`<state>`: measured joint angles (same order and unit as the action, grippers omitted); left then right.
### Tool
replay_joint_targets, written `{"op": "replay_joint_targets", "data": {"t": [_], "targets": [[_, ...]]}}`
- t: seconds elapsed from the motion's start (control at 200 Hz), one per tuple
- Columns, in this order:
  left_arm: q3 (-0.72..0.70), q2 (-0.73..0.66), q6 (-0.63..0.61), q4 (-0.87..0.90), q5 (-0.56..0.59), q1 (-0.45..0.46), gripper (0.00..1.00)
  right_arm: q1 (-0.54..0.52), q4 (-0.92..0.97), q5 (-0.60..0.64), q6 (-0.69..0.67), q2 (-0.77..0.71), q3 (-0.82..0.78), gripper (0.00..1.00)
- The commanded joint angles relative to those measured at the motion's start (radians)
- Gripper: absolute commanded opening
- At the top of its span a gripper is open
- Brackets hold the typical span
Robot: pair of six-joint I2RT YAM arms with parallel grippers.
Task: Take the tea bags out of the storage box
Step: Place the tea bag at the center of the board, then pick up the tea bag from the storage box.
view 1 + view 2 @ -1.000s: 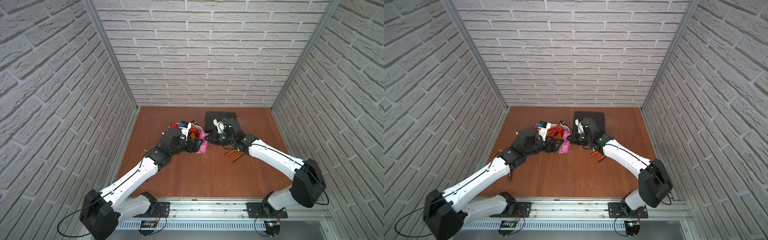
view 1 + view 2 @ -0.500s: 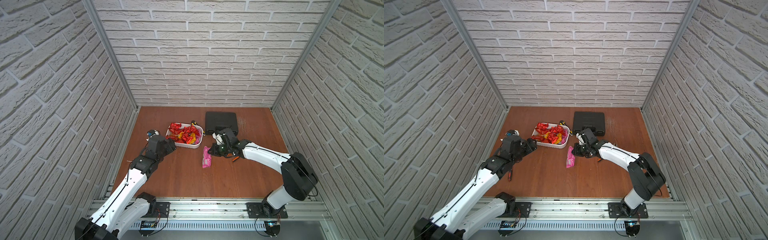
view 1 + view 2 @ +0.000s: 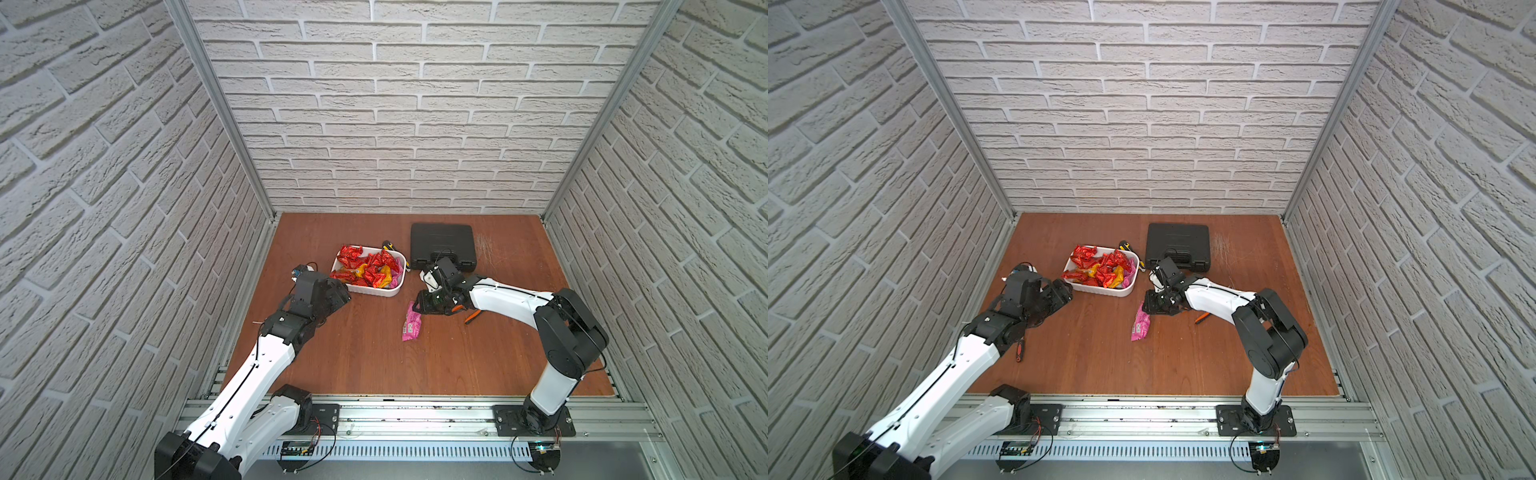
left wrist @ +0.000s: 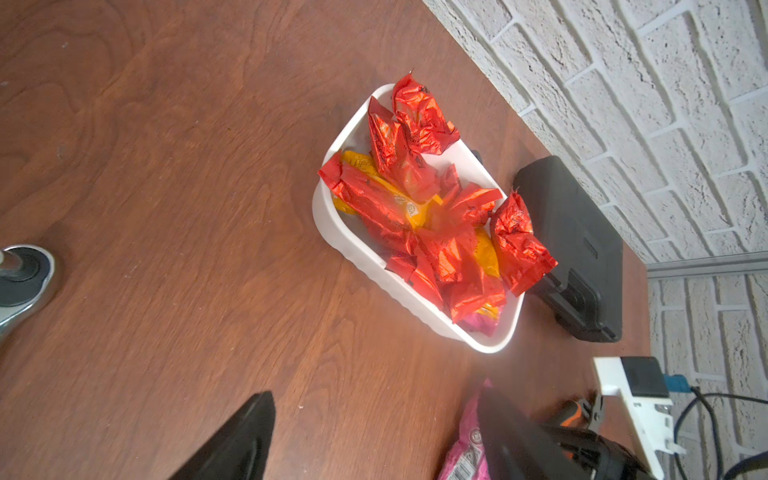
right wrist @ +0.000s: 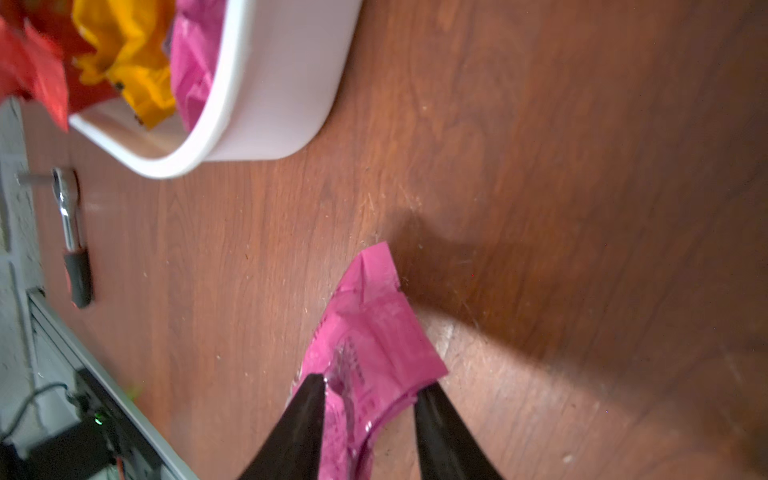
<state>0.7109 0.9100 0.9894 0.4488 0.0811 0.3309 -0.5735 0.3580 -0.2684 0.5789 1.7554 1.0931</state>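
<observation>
The white storage box (image 3: 376,291) (image 3: 1105,291) (image 4: 353,245) (image 5: 266,95) sits mid-table, heaped with red, yellow and pink tea bags (image 3: 368,269) (image 3: 1102,270) (image 4: 432,216) (image 5: 124,62). One long pink tea bag (image 3: 411,325) (image 3: 1140,325) (image 4: 465,449) (image 5: 374,332) lies flat on the wood, right of the box. My right gripper (image 3: 420,306) (image 3: 1149,306) (image 5: 372,384) is low over its far end, open, fingers astride it. My left gripper (image 3: 343,291) (image 3: 1066,289) (image 4: 376,397) hangs open and empty beside the box's left end.
A black hard case (image 3: 442,245) (image 3: 1177,245) (image 4: 573,249) lies behind the right arm. Orange-handled pliers (image 3: 471,318) (image 3: 1202,318) lie under that arm. A ratchet wrench (image 4: 20,274) (image 5: 68,216) and a red-handled tool (image 3: 1019,351) lie at the left. Brick walls enclose three sides.
Both grippers left the box. The right carried the pink tea bag down onto the table and its jaws have just parted. The left arm drew back to the box's left.
</observation>
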Motion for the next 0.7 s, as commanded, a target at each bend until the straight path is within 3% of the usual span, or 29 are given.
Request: {"op": "replay_joint_targets", "data": {"t": [0.0, 0.185, 0.375, 0.51, 0.7], "targets": [[0.003, 0.009, 0.002, -0.022, -0.009, -0.01, 0.82, -0.007, 0.089, 0.069, -0.072, -0.083, 0.052, 0.54], [0.018, 0.028, 0.008, -0.035, -0.022, -0.024, 0.82, -0.011, 0.104, 0.1, -0.212, -0.197, 0.097, 0.61], [0.014, 0.027, 0.037, -0.047, -0.012, -0.036, 0.82, -0.021, -0.086, 0.141, -0.434, -0.249, 0.108, 0.61], [0.003, 0.026, 0.06, -0.042, -0.005, -0.054, 0.81, -0.027, -0.2, 0.093, -0.625, -0.172, 0.154, 0.61], [0.015, 0.018, 0.058, -0.024, -0.01, -0.077, 0.81, -0.029, -0.089, 0.133, -0.71, 0.027, 0.37, 0.59]]}}
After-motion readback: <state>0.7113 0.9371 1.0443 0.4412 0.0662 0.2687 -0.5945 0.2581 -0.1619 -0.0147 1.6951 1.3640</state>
